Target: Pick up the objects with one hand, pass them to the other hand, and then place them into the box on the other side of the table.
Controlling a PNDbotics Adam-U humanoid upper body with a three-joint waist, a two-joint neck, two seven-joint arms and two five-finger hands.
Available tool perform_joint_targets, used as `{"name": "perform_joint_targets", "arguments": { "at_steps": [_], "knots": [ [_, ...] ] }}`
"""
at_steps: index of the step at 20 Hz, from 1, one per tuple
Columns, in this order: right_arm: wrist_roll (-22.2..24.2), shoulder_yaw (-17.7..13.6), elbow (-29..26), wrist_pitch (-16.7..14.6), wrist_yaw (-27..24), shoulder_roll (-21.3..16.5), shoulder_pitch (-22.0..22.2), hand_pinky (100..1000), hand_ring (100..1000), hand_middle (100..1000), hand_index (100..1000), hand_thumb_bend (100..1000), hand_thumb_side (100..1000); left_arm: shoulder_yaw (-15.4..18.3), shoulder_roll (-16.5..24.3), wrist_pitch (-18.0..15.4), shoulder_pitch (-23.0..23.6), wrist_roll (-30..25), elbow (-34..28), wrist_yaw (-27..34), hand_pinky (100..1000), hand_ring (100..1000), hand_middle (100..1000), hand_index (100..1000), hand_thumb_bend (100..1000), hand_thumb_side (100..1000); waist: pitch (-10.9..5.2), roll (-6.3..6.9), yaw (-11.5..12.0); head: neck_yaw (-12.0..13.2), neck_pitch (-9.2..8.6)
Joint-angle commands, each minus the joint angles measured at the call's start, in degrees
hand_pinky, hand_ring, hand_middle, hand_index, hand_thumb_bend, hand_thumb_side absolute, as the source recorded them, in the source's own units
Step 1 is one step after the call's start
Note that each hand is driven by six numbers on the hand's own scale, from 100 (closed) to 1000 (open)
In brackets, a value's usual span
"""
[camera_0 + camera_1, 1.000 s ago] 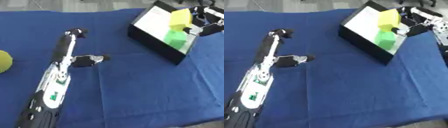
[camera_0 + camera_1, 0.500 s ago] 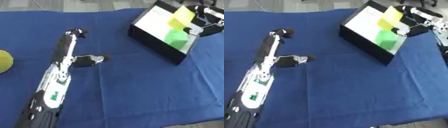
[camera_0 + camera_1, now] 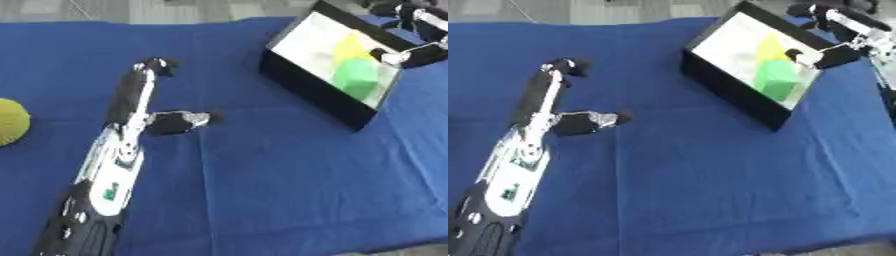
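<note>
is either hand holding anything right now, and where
Nothing is held. The left hand lies open on the cloth; the right hand is above the box, the yellow block already inside.

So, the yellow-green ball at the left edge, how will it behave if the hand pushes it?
The ball looks round, so it would probably roll on the flat blue cloth. Its surface seems fuzzy, so likely not slippery. Being near the edge of the picture, it might roll out of view.
</note>
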Motion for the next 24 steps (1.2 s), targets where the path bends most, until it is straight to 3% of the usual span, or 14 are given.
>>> {"name": "perform_joint_targets", "arguments": {
  "at_steps": [1,8,13,17,24],
  "knots": [
    [-0.6,-1.0,-2.8,1.2,-3.3,-2.6,-0.6,897,1000,908,943,264,100,0.0,0.1,0.0,-0.7,0.1,-0.9,-0.2,654,720,598,776,974,513,-1.84,0.38,-0.1,0.4,-0.67],
    [-0.4,-2.0,-8.5,3.9,-13.6,-3.9,-0.1,890,1000,906,937,100,100,0.7,0.4,0.5,-0.1,0.5,-1.0,0.0,654,721,597,776,971,513,-2.23,0.38,-0.3,1.7,-0.65],
    [1.4,-3.8,-12.7,5.9,-22.5,-5.4,1.3,898,1000,906,930,100,100,1.7,1.0,1.3,-0.2,0.3,-1.4,0.5,660,711,605,779,966,523,-2.47,0.56,-0.4,3.4,-0.82],
    [0.7,-5.1,-15.3,6.9,-25.2,-7.1,3.8,901,1000,914,932,100,100,2.8,2.9,2.6,-1.0,0.3,-2.0,0.3,661,705,609,779,953,513,-2.76,0.77,-0.3,4.9,-0.93],
    [0.0,-7.4,-17.0,8.7,-28.2,-8.7,8.1,902,1000,918,930,100,296,4.4,9.0,5.5,-4.6,-1.3,-2.0,0.2,674,716,624,783,894,469,-3.2,1.41,0.5,6.0,-0.39]
  ]
}}
